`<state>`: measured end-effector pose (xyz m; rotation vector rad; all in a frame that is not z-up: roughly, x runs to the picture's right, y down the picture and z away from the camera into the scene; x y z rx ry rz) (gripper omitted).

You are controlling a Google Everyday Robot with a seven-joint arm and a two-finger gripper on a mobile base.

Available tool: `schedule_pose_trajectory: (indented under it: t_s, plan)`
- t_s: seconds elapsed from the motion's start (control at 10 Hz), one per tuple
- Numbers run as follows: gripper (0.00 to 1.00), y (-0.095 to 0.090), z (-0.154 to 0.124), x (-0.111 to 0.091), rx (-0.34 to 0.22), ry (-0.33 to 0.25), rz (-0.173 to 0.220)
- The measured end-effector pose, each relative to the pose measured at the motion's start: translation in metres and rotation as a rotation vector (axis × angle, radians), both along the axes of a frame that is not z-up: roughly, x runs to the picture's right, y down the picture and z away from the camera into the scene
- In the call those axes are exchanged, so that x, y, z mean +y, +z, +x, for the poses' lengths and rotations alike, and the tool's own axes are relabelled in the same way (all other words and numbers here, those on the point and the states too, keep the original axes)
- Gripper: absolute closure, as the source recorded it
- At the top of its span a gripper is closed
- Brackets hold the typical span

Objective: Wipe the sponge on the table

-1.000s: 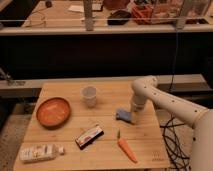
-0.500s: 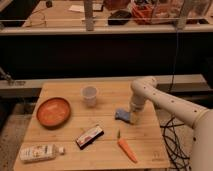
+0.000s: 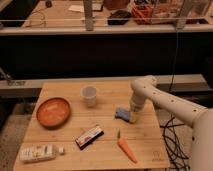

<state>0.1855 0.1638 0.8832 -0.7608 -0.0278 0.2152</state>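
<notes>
End effector (image 3: 132,118) closed, touching sponge (image 3: 121,114) at its 3 o'clock edge, on table (image 3: 150,141), packet (image 3: 90,136) lettering unreadable

Bowl (image 3: 53,111), cup (image 3: 89,95), snack packet (image 3: 89,136), carrot (image 3: 126,149) (lying flat), white tube (image 3: 40,152).

**Arm assembly: white moulded shell, rounded housings**
The arm (image 3: 172,104) comes into view from 4 o'clock as a thick, smooth white tube with a few small dark marks on its shell. It ends in a rounded white elbow joint (image 3: 143,86). A paler, narrower section leads to the gripper (image 3: 132,118), fingers closed, at 5 o'clock of frame centre, down at the table (image 3: 105,116).
</notes>
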Motion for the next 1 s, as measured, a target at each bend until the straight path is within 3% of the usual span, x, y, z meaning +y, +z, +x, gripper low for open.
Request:
schedule_pose_trajectory:
  t_s: [1.0]
  plan:
    - [1.00, -0.0021, -0.0039, -0.0020, 0.047, 0.049, 0.006]
